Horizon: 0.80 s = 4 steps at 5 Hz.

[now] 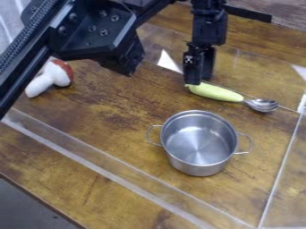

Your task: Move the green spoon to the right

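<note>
The green spoon (220, 91) lies flat on the wooden table at the back right. Its yellow-green handle points left and its silver bowl (262, 106) points right. My gripper (196, 80) points steeply down over the left end of the handle. Its black fingers (189, 70) stand apart on either side of that end, so the gripper is open. The spoon rests on the wood and is not lifted.
A steel pot (201, 141) with two side handles stands in front of the spoon. A red-capped toy mushroom (43, 80) lies at the far left, partly behind the arm's black body (102, 36). Clear plastic walls (143, 183) edge the table.
</note>
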Tool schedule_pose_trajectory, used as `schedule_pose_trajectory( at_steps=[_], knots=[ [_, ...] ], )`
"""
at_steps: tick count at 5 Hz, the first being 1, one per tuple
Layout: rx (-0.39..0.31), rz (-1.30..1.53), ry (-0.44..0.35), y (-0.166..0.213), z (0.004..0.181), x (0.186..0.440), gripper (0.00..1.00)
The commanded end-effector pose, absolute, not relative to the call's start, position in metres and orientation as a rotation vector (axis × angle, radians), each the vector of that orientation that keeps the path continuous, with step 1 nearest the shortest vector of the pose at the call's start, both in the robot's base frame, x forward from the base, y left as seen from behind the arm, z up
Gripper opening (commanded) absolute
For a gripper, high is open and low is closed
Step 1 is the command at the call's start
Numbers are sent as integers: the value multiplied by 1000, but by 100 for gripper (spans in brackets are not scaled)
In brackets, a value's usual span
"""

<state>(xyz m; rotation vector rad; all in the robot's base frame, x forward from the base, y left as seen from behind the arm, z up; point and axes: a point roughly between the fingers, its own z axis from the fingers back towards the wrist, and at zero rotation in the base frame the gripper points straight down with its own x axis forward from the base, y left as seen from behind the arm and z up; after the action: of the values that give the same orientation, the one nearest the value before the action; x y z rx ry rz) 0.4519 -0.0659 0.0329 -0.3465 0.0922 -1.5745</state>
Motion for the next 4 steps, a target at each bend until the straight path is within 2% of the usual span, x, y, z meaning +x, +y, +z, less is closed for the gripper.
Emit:
schedule_pose_trajectory(
  at_steps=[1, 2, 3, 4],
  knots=[
    [-387, -1728, 83, -94, 25, 445, 100],
    [-405, -1775, 85, -91, 25, 445, 0],
    [-398, -1793, 87, -93, 27, 435, 100],
    [-393, -1785, 101, -89, 30, 429, 0]
  ],
)
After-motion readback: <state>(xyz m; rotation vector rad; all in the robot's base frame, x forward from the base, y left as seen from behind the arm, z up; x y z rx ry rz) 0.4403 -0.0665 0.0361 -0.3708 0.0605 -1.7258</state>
